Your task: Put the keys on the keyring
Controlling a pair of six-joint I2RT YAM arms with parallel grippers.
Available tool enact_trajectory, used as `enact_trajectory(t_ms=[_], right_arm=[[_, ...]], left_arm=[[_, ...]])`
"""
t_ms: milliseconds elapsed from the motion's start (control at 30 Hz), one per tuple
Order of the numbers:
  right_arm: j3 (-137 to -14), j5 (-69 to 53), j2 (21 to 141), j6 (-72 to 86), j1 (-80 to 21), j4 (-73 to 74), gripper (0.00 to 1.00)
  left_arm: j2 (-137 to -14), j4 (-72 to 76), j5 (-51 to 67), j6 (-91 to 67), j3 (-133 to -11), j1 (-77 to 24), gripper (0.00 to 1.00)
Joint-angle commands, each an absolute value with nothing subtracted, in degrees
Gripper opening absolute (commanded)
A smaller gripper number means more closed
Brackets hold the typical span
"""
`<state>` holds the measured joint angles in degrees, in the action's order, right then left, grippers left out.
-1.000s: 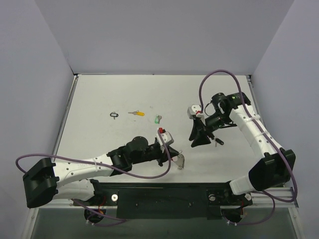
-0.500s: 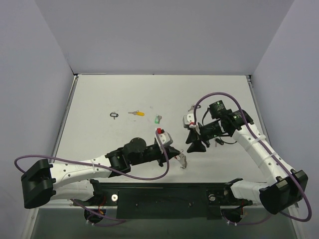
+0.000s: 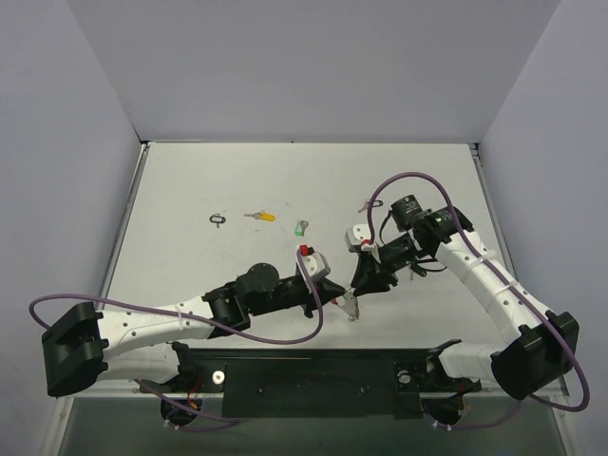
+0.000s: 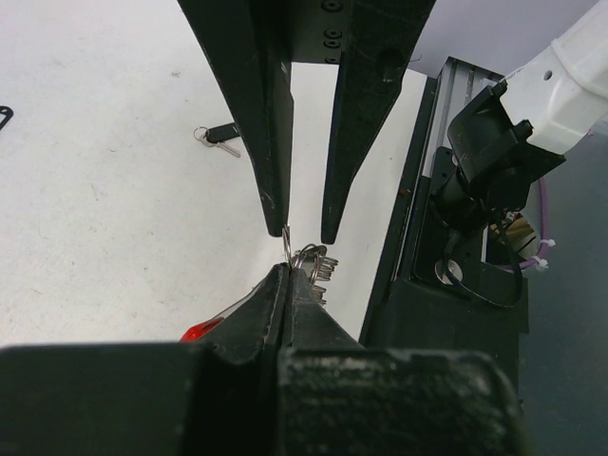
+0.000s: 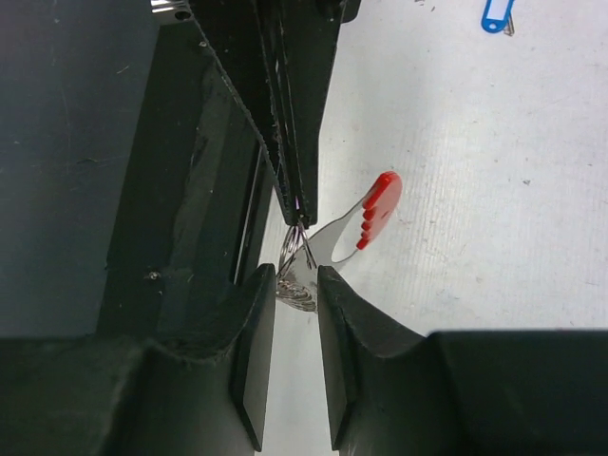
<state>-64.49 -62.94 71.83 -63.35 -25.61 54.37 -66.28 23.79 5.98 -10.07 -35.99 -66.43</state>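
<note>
My left gripper (image 4: 288, 271) is shut on the silver ring of the keyring (image 5: 296, 249), high above the table near its front edge. The keyring's red band (image 5: 380, 204) sticks out to one side. My right gripper (image 5: 296, 290) faces it tip to tip, jaws a narrow gap apart, with the silver loops between its fingers (image 5: 255, 313). In the top view the two grippers meet at the keyring (image 3: 350, 306). On the table lie loose keys: a yellow-tagged one (image 3: 262, 217), a green-tagged one (image 3: 301, 228), a black-tagged one (image 4: 222, 134) and a blue-tagged one (image 5: 494, 14).
A small black loop (image 3: 218, 218) lies at the left, beside the yellow key. The black mounting rail (image 3: 313, 375) runs along the table's near edge, below both grippers. Purple cables (image 3: 408, 180) arch over the arms.
My right gripper has swung left and toward the near edge, up to the keyring, and its jaws have narrowed. The left arm has barely shifted and keeps its hold.
</note>
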Motion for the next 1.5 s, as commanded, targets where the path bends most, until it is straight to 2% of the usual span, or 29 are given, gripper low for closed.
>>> enact_trajectory(t_ms=[0, 100, 600, 700, 800, 1067, 1100, 1133, 1200, 1267, 1467], right_arm=[[-66.27, -66.80, 73.12, -68.20, -26.37, 60.81, 0.20], [-67.06, -67.23, 74.18, -70.04, -26.63, 62.66, 0.16], [-67.76, -68.20, 75.15, -71.10, -26.72, 64.25, 0.15], [-67.76, -68.29, 75.23, -70.93, -26.72, 64.25, 0.10], [-68.11, -68.20, 75.32, -71.02, -26.63, 64.60, 0.00], [-68.55, -68.47, 75.41, -70.75, -26.54, 65.21, 0.00], [-68.55, -68.55, 75.41, -70.32, -26.46, 65.21, 0.00], [-68.64, -68.64, 75.50, -70.05, -26.37, 65.21, 0.00], [-68.64, -68.73, 75.67, -69.79, -26.10, 65.13, 0.00], [-68.64, -68.73, 75.67, -69.61, -26.02, 65.21, 0.00], [-68.55, -68.82, 76.11, -69.52, -26.02, 65.21, 0.00]], left_arm=[[-66.18, 28.48, 6.15, -9.67, -36.65, -66.80, 0.00], [-66.18, 28.56, 6.41, -9.67, -36.65, -66.80, 0.00], [-67.67, 29.88, 7.56, -10.19, -36.91, -66.80, 0.00], [-67.68, 29.88, 7.47, -10.28, -36.91, -66.80, 0.00], [-67.76, 29.97, 7.47, -10.28, -36.91, -66.80, 0.00], [-66.98, 33.39, 5.55, -13.09, -35.07, -66.80, 0.00], [-66.36, 33.83, 5.36, -14.05, -34.29, -66.80, 0.05], [-65.84, 35.06, 5.19, -14.15, -33.15, -66.80, 0.17], [-64.78, 37.26, 4.40, -15.73, -31.48, -66.80, 0.28], [-63.73, 39.37, 3.34, -16.87, -29.54, -66.80, 0.33], [-63.37, 46.40, 2.02, -18.02, -26.02, -66.88, 0.38]])
